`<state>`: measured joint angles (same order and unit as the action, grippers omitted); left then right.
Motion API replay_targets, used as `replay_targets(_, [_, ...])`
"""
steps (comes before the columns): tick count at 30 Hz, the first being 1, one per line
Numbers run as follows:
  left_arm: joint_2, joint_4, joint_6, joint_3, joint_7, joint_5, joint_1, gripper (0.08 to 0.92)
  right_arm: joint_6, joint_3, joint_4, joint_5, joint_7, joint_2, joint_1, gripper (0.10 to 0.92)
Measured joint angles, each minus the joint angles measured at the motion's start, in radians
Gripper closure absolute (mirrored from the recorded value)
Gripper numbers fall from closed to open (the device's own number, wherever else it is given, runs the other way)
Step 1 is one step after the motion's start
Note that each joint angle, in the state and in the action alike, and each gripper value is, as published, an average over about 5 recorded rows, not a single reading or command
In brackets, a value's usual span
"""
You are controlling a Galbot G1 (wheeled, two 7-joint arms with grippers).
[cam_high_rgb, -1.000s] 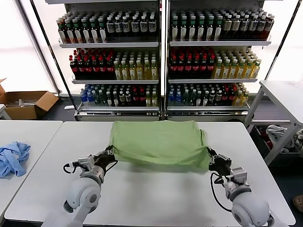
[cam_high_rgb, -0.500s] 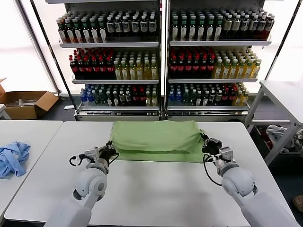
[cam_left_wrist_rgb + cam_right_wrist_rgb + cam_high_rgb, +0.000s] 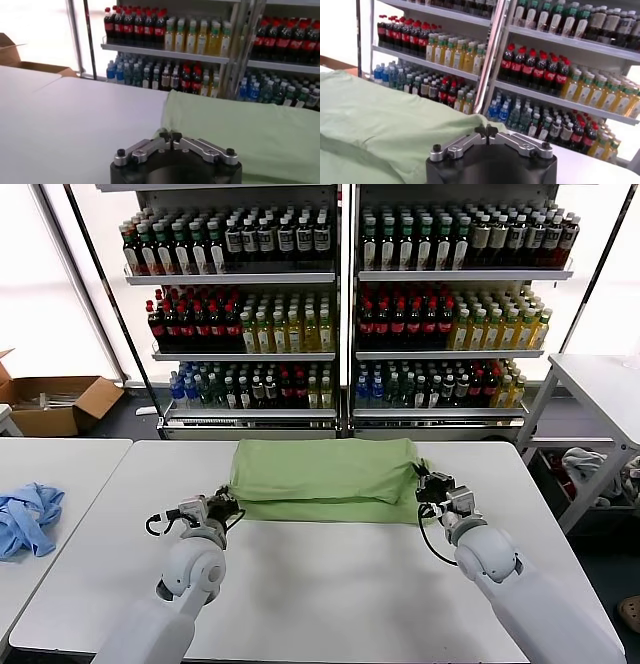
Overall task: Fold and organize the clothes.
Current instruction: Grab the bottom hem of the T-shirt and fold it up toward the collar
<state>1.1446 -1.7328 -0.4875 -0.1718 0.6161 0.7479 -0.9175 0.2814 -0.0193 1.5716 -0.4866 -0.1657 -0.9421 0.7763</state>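
Fold step: right claw (image 3: 421, 481) pinches shirt (image 3: 325, 474) edge; left claw (image 3: 226, 506) pressed together beside hem. Next prob: let go, smooth.

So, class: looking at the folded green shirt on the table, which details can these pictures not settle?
- Green shirt: collar, buttons and print hidden in every view, folded inside.
- Left gripper: whether it pinches cloth; head view too small, wrist view blocked by its body.
- Right gripper: same.
- Bottle labels: too small.

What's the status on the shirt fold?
Left gripper and right gripper at the near corners of the green shirt, fingers shut. Shirt folded flat at the far side of the table. Nothing in the way.
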Motion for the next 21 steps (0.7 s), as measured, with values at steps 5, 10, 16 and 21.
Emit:
replay_targets(5, [0.000, 0.014, 0.008, 0.009, -0.012, -0.005, 0.018, 0.705, 0.000, -0.001, -0.006, 0.001, -0.014, -0.007, -0.003, 0.919])
replay_targets(10, [-0.003, 0.035, 0.013, 0.016, -0.019, -0.014, 0.045, 0.575, 0.015, -0.009, -0.009, -0.001, -0.037, -0.020, -0.015, 0.845])
replay_targets(16, [-0.014, 0.034, 0.014, 0.007, -0.031, -0.030, 0.054, 0.401, 0.041, -0.031, -0.001, -0.014, -0.060, -0.028, -0.027, 0.681])
replay_targets(21, [-0.022, -0.001, 0.007, -0.004, -0.044, -0.043, 0.040, 0.256, 0.066, -0.051, 0.022, -0.032, -0.075, -0.027, -0.028, 0.534])
